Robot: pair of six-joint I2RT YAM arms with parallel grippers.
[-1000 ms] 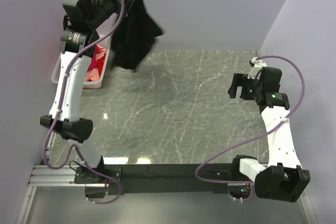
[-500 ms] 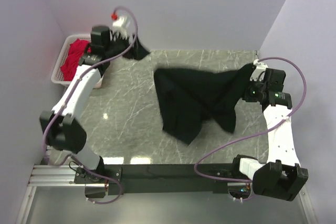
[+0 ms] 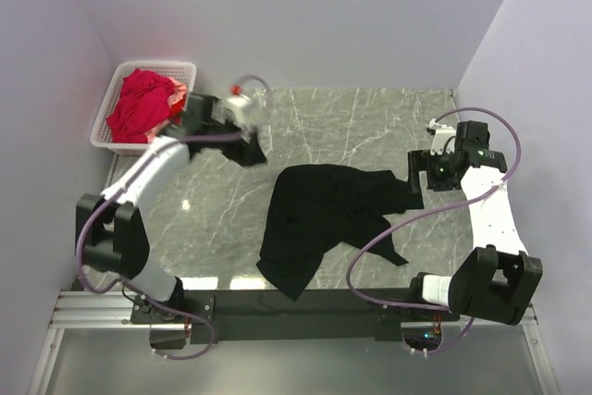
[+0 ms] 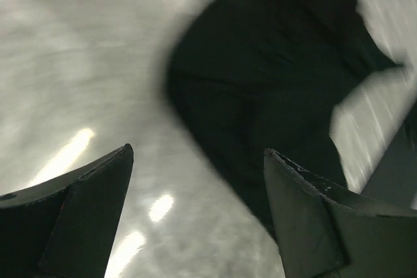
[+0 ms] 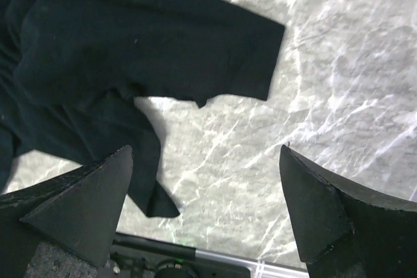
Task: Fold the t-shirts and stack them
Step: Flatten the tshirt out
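Note:
One black t-shirt [image 3: 319,215] lies crumpled on the marble table, its lower end reaching the near edge. My left gripper [image 3: 252,148] hovers open just left of its upper corner. In the left wrist view that gripper [image 4: 197,151] holds nothing, and the black t-shirt [image 4: 273,76] is blurred beyond its fingers. My right gripper [image 3: 414,173] stands open at the shirt's right end. Its wrist view shows that gripper [image 5: 205,149] empty over bare marble, with a sleeve of the black t-shirt [image 5: 130,43] above. A crimson red t-shirt [image 3: 139,104] and a bit of salmon pink one [image 3: 178,92] fill the basket.
The white lattice basket [image 3: 157,65] stands at the far left corner, by the wall. The black front rail [image 3: 277,301] runs along the table's near edge. Purple cables loop from both arms, the right one [image 3: 379,238] crossing over the shirt's right side.
The left gripper let go of the black shirt after swinging it out of the air. The shirt has dropped into a heap on the table, and the left arm has come down beside it.

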